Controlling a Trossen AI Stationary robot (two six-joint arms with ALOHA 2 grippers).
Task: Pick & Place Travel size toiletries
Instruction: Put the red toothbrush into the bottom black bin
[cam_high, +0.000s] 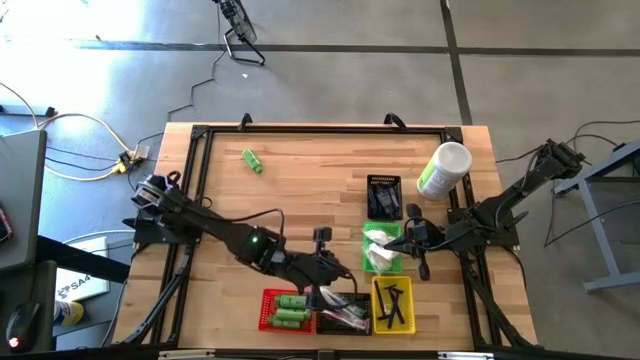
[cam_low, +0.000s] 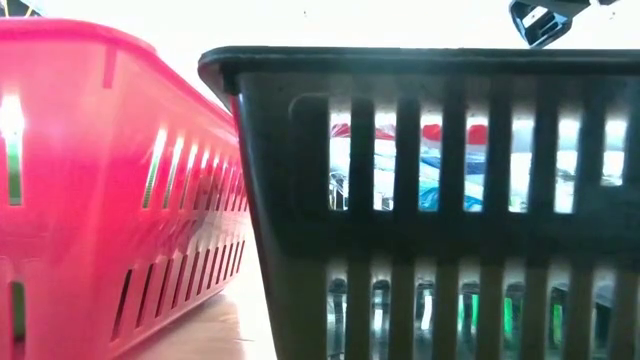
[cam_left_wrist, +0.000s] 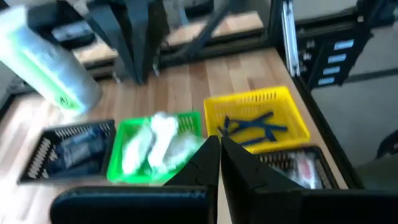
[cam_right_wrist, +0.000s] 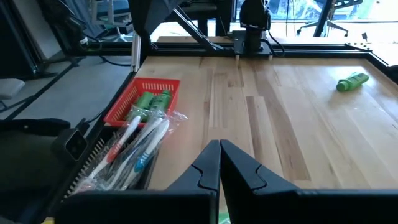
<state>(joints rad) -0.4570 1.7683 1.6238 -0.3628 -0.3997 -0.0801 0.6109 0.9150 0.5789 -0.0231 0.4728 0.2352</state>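
High view: we see the left gripper (cam_high: 322, 292) over the near baskets, one green bottle (cam_high: 252, 160) lying alone far up the table, and the right gripper (cam_high: 421, 262) parked beside the green basket (cam_high: 381, 262).

Wrist views: both grippers' fingers are pressed together, holding nothing. We judge a drop just done; next, the left arm must reach the stray bottle with fingers spread.

Wooden table (cam_high: 300, 190), black frame along edges. Red basket (cam_high: 268, 310), black basket (cam_high: 333, 322) and yellow basket (cam_high: 380, 312) in row at near edge. Green basket (cam_high: 368, 236) behind yellow basket; second black basket (cam_high: 384, 183) behind green basket. White-and-green canister (cam_high: 444, 169) standing upright near right edge. Yellow cable (cam_high: 70, 120) on floor beyond table.
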